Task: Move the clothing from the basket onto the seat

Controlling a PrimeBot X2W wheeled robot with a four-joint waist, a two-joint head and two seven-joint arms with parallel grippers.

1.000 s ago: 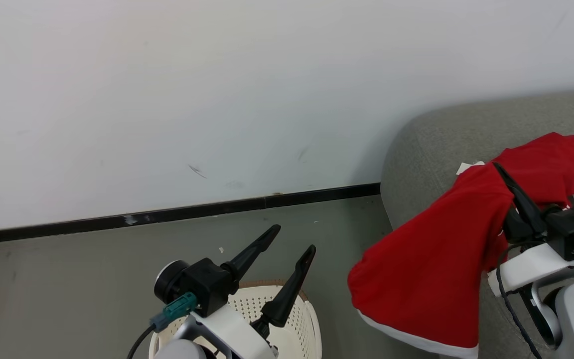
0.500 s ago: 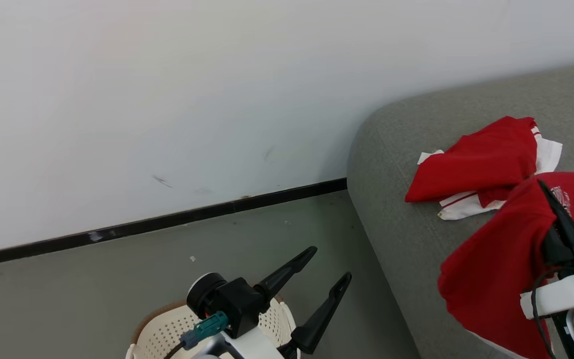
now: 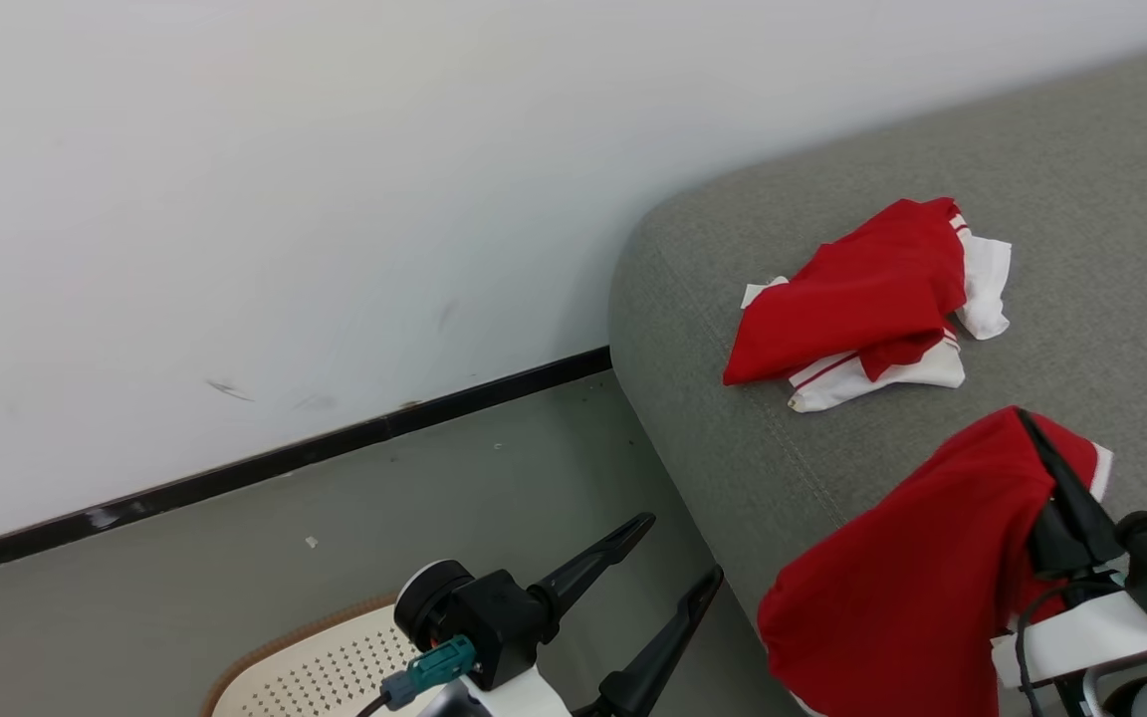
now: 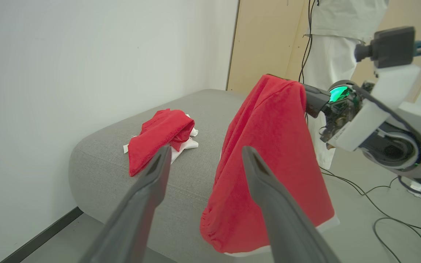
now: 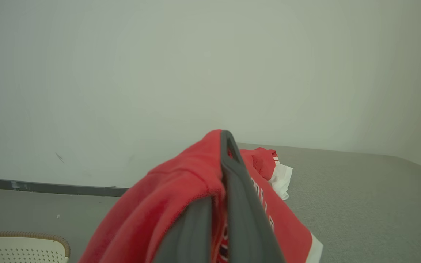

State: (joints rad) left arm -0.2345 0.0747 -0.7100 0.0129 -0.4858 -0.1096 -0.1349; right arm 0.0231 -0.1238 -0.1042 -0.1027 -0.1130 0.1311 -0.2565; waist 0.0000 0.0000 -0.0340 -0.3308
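Wall: one, pale and scuffed (image 3: 335, 199), with a black skirting strip (image 3: 335, 443) along the grey floor (image 3: 235, 558).
Seat: one grey seat (image 3: 1081, 199), its rounded end stood against the wall.
Person: one, in pale clothes (image 4: 334, 54), stood beyond the seat. This came from the left wrist view, along with a tan panel (image 4: 261, 44) and cables (image 4: 378, 208) on the floor.
Clothing: two red pieces, both clear of the basket.
Held garment: the held garment (image 3: 912, 588) hung from the right arm over the seat's near edge, close to the rounded end. Its long axis ran straight down, with the white-trimmed hem lowest. The right wrist view gave white lettering on it.
Lying garment: the lying garment (image 3: 852, 299) was crumpled on the seat top, back from the near edge and near the rounded end. Its long axis slanted from the seat's near edge towards the back.
Basket: one basket (image 3: 335, 672) stood on the floor, off the seat's end, below the left arm.
Left gripper: the left gripper (image 3: 680, 546) had its fingers spread wide with nothing between them, and pointed towards the seat.
Right gripper: the right gripper (image 3: 1032, 428) had its fingers pressed together, pinching the held garment's top.
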